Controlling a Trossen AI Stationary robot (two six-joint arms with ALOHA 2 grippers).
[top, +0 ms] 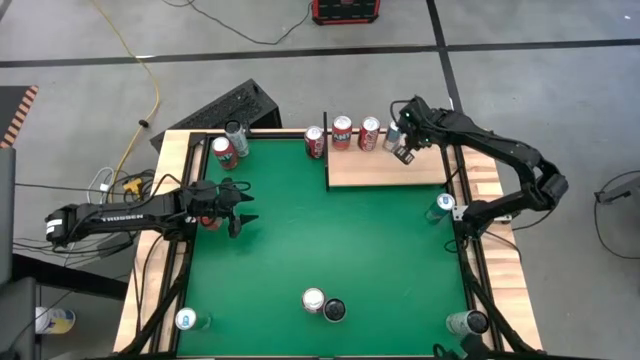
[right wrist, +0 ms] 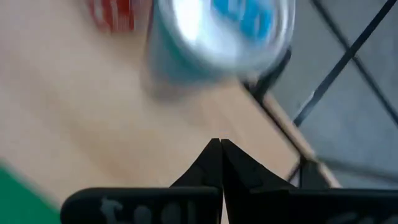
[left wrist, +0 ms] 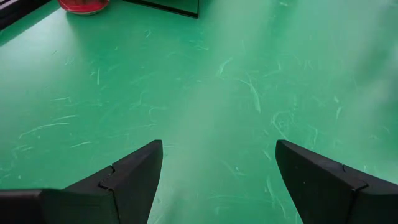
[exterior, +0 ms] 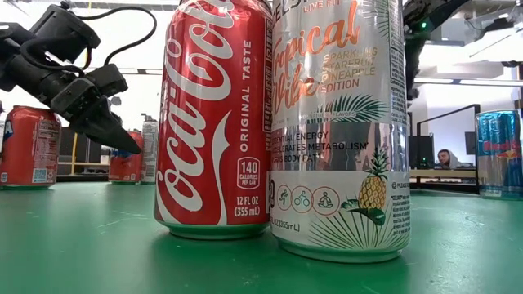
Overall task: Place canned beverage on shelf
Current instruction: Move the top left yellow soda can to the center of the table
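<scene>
Nine cans (exterior: 282,122) on green table (exterior: 98,245).

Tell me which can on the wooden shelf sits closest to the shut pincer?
The silver-blue can at the row's right end on the shelf, beside the right pincer; the others are red.

The shelf (top: 385,168) lies at the table's (top: 320,240) far edge, right of centre; three cans (top: 342,131) stand in a row along the shelf's far edge; another can (top: 314,142) stands on the table just beside the shelf's left post; two cans (top: 229,146) sit in the table's far left corner; a pair of cans (top: 322,304) stands touching near the middle of the near edge; single cans stand at the near left corner (top: 186,320), the near right corner (top: 466,322) and midway along the right edge (top: 444,205).
</scene>
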